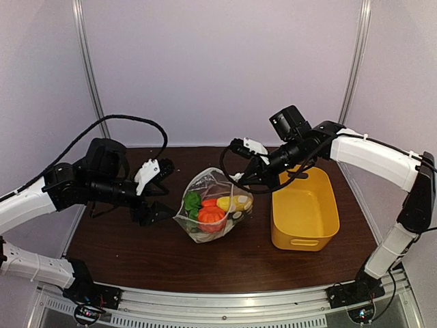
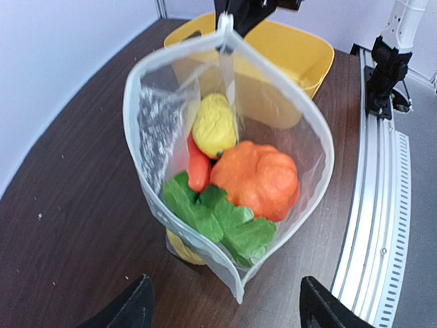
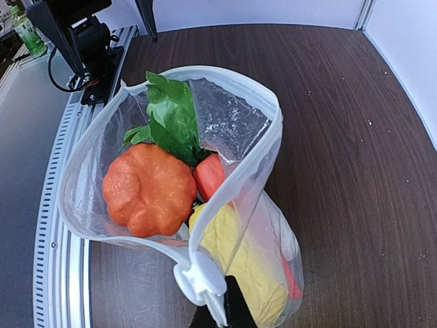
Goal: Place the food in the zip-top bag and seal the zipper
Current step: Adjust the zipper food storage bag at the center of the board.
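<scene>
1. My left claw (image 2: 225, 305) is spread wide, its tips either side of the zip-top bag's (image 2: 304, 147) nearest corner, touching nothing.
2. The bag stands mid-worktop (image 2: 61, 225), mouth gaping, with the food (image 2: 256, 179) inside.
3. The zipper (image 3: 273, 137) runs straight away from this claw, its long axis pointing at my other arm.
4. At that far end my right claw (image 3: 222, 316) is pressed shut on the zipper beside the white slider (image 3: 198, 279). I judge the left claw nearer the loose end, which wants holding.
</scene>
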`<state>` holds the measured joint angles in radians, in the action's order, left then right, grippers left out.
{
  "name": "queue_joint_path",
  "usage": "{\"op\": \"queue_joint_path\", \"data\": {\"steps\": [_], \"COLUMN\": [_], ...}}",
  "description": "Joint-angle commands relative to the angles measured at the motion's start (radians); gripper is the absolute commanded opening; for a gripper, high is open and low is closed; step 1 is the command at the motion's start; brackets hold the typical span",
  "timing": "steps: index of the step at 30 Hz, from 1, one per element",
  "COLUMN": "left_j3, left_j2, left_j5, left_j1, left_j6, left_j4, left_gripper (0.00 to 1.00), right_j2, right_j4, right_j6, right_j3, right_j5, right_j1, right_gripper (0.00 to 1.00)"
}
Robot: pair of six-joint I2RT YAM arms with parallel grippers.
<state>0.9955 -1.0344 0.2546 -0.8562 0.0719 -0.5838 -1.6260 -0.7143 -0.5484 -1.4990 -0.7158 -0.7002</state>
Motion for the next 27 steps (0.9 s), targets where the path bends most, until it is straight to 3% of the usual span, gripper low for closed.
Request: {"op": "queue_joint_path", "data": {"steps": [1,4,10,19,23,27], "left_j3": [-0.063,-0.102,-0.139,-0.132,-0.143,-0.112], "left_j2": [0.007,0.005,-0.062,-0.111,-0.113,-0.112], "left_j5": [-0.042,-0.006,-0.087,-0.097,-0.098,-0.124], "left_j1": [0.003,0.003,0.003,0.003,0.004,0.003], "left_j6": [-0.017,-0.024,0.007,0.053,0.047,0.039], "left_j4": [0.117,0.156,0.203,0.218,0.252,0.227], "left_gripper": [0.71,0.71,0.66,0.34,0.0,0.0], "right_j2": [-0.002,-0.006,-0.008,-0.007,-0.012,-0.014], "right_j4": [0.016,0.019,0.034,0.063,0.071,0.068], "right_j6": [0.037,0.044,0.057,0.091,0.099,0.092], "right_j3": [0.005,0.01,0.019,0.029,0.036,0.032], "right_j5": [-0.04,-0.049,-0.064,-0.1,-0.108,-0.106], "right_j1": [0.023,0.031,0.04,0.075,0.086,0.09], "right_gripper": [0.0,0.0,0.0,0.0,0.0,0.0]}}
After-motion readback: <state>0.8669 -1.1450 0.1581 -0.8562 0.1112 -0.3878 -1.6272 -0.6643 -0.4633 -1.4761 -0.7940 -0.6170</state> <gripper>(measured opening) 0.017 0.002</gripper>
